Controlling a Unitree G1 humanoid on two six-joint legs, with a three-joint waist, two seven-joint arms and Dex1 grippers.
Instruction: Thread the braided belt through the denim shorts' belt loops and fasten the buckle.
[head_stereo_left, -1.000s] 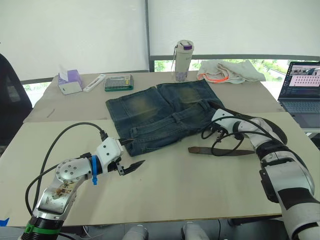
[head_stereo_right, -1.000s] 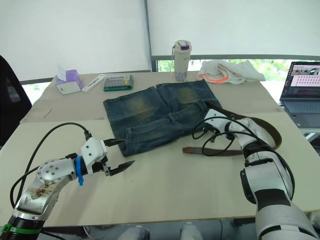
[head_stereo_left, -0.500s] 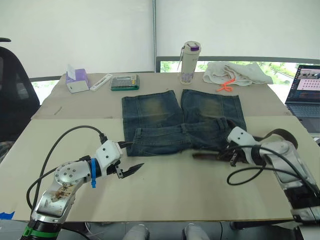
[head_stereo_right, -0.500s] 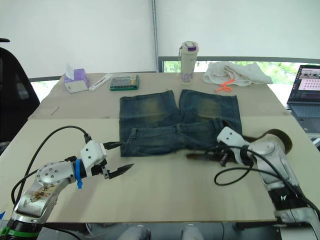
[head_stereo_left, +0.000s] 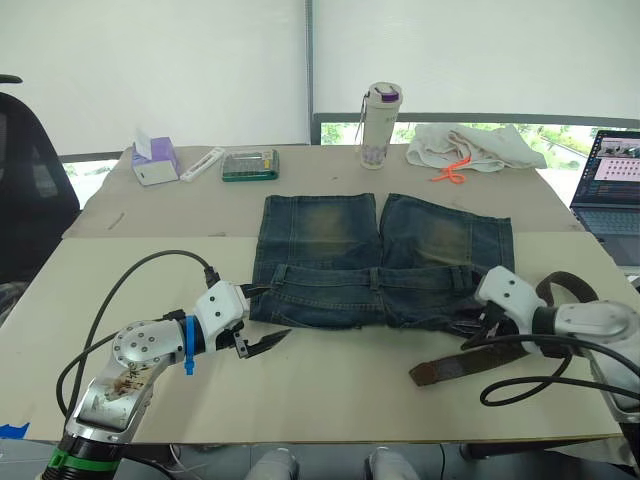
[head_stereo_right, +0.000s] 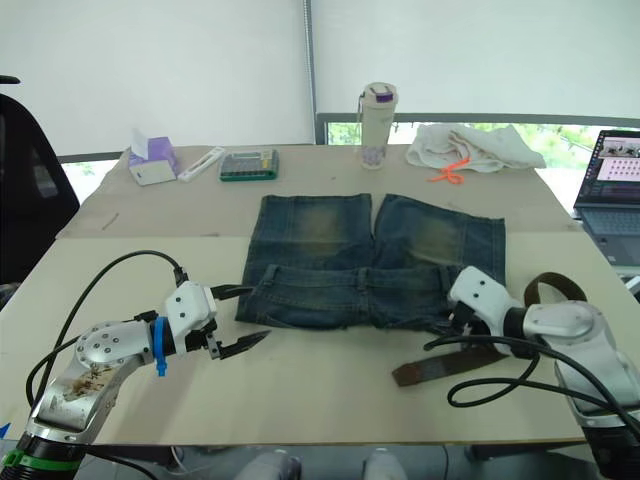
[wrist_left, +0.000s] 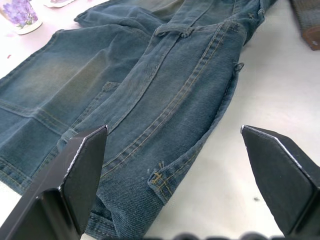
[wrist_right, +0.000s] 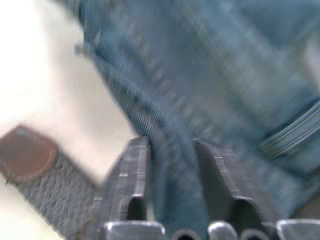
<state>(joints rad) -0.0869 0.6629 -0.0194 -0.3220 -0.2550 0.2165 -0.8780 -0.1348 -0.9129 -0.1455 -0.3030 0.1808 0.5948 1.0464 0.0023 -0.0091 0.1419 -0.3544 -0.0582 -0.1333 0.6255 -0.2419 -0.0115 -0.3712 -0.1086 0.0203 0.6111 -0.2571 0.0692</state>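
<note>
The denim shorts (head_stereo_left: 385, 255) lie flat mid-table, waistband nearest me. Small belt loops (wrist_left: 173, 31) show along that band. My left gripper (head_stereo_left: 266, 314) is open at the band's left corner (wrist_left: 160, 180), one finger on each side of it, touching nothing. At the right corner, my right gripper (head_stereo_left: 470, 322) is opening around a fold of denim (wrist_right: 172, 150), which runs between its fingers (wrist_right: 131, 175). The braided belt (head_stereo_left: 470, 360) lies on the table right of the shorts, brown tip (wrist_right: 25, 155) toward me, its far part curling behind my right arm. I cannot make out the buckle.
At the back stand a bottle (head_stereo_left: 378, 126), a white cloth (head_stereo_left: 475, 145), a green box (head_stereo_left: 250, 165) and a tissue box (head_stereo_left: 152, 160). A laptop (head_stereo_left: 610, 180) sits far right and a black chair (head_stereo_left: 30, 170) far left. My right arm's black cable (head_stereo_left: 520, 385) loops over the table.
The view swung between the two earlier moments. Since half a second ago my right gripper has drawn the shorts to the right and nearer; the belt tip slid toward me. My left arm held still.
</note>
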